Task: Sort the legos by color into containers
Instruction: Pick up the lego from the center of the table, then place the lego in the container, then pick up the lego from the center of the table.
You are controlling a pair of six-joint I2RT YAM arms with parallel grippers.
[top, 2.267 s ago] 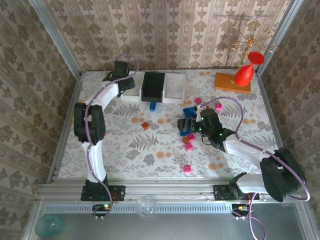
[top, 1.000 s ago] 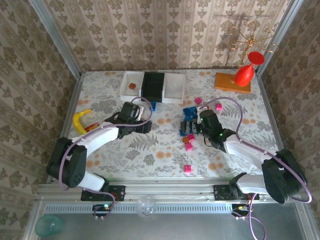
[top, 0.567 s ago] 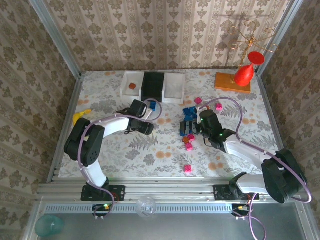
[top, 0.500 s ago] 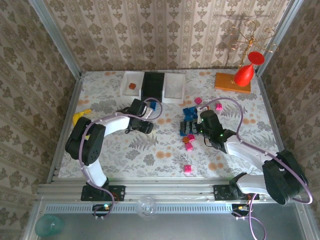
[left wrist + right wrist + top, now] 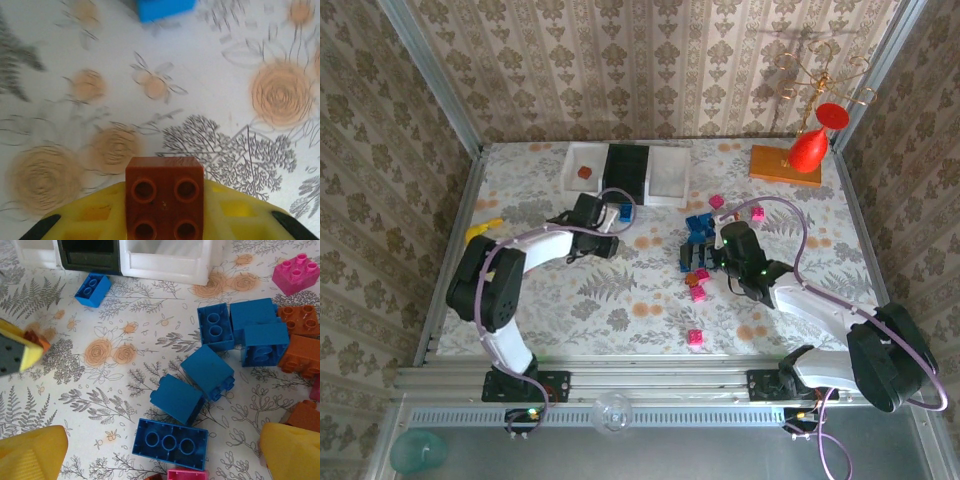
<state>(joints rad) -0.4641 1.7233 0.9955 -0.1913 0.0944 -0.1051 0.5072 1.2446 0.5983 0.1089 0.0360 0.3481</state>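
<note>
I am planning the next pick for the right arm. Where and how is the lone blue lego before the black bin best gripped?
Grip the blue lego across its two long side walls, probably from straight above. It lies flat, studs down, turned askew to the black bin, and nothing lies against it, so the jaws should fit on both sides.

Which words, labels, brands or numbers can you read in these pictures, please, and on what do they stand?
None can be read. The orange-brown plastic brick, the blue plastic bricks and the white and black rectangular bins bear no visible lettering; any stud marks are too small to tell.
</note>
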